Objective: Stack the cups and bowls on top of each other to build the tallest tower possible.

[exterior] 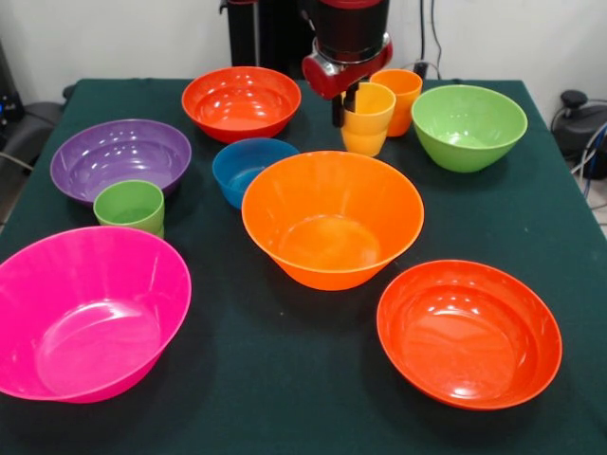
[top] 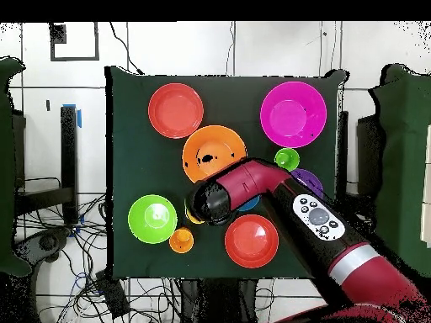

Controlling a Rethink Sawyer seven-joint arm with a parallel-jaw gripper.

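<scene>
My gripper (exterior: 345, 106) hangs at the back of the table, shut on the left rim of the yellow cup (exterior: 368, 121), one finger (exterior: 337, 109) outside the wall and one inside. I cannot tell whether that cup rests on the cloth. The orange cup (exterior: 402, 95) stands just behind it. The large light orange bowl (exterior: 332, 218) sits empty mid-table, with the small blue bowl (exterior: 248, 167) on its left. The green cup (exterior: 130, 206) stands between the purple bowl (exterior: 120, 157) and the pink bowl (exterior: 87, 313). No tower is in view; each piece stands alone.
Red-orange bowls sit at the back (exterior: 241, 102) and the front right (exterior: 469, 332); the lime green bowl (exterior: 469, 126) is at the back right. In the overhead view the arm (top: 278, 192) covers the blue bowl and part of the purple bowl (top: 310, 180).
</scene>
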